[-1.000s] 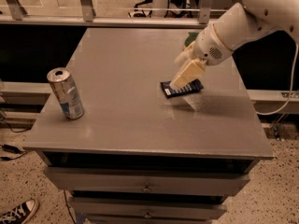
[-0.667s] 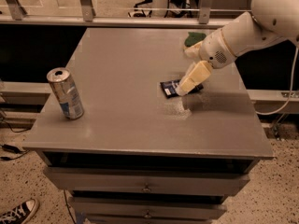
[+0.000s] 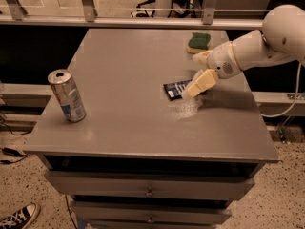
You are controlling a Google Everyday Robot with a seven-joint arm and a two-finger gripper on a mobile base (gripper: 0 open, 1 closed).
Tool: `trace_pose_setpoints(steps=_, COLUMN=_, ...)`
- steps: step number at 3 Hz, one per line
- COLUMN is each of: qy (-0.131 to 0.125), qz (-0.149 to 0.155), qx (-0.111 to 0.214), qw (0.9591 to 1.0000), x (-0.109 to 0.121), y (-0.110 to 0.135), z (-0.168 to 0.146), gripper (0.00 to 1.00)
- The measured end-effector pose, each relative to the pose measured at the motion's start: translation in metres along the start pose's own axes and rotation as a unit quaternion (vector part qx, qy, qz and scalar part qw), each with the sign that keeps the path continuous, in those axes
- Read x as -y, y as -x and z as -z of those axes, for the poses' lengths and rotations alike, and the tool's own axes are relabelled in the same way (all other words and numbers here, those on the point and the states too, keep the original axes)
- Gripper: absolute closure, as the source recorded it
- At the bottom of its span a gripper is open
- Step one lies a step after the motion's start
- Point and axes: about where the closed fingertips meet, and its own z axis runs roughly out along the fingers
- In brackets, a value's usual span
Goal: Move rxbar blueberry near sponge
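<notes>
Grey desk (image 3: pixel 128 70), with drawer fronts (image 3: pixel 150 189) below its front edge. Right of the desk's middle, flat on the top: rxbar blueberry (image 3: pixel 174 89), dark navy wrapper, white lettering face up, long axis roughly left to right with a slight tilt. Right end of the bar hidden under the tool (image 3: pixel 197 85).

Cream-coloured tool, slanting down and leftward from a white wrist, tip low at the desk top and over the bar's right end. Clamped on the bar, only resting against it, or apart: cannot tell from this angle. White arm (image 3: pixel 259 44) reaching in from the right edge, above the desk's right side, large rounded joint at the upper right.

Toward the far right corner of the desk: sponge (image 3: pixel 198 41), dark green top over a pale yellow base, lying flat near the back edge. Bar and sponge apart, bare grey surface between them. Sponge beyond the bar and a little to the right, just behind the wrist.

Left side of the desk, near the front: silver-and-blue drink can (image 3: pixel 67 96), upright, well apart from both bar and sponge.

Pale smear of reflected light on the desk just in front of the tool. Behind the desk, a metal railing (image 3: pixel 143 22). On the speckled floor at lower left, toe of a black-and-white sneaker (image 3: pixel 16 217). At right, a pale cable (image 3: pixel 285 106) looping down beside the desk.
</notes>
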Motion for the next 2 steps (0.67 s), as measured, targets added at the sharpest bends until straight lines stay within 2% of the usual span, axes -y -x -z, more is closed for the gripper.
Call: trace_pose_setpoints(steps=2, qy=-0.011, qz=-0.004, qx=0.011, qw=0.9999, x=0.0004, y=-0.0165, z=0.0052, gripper=0.49)
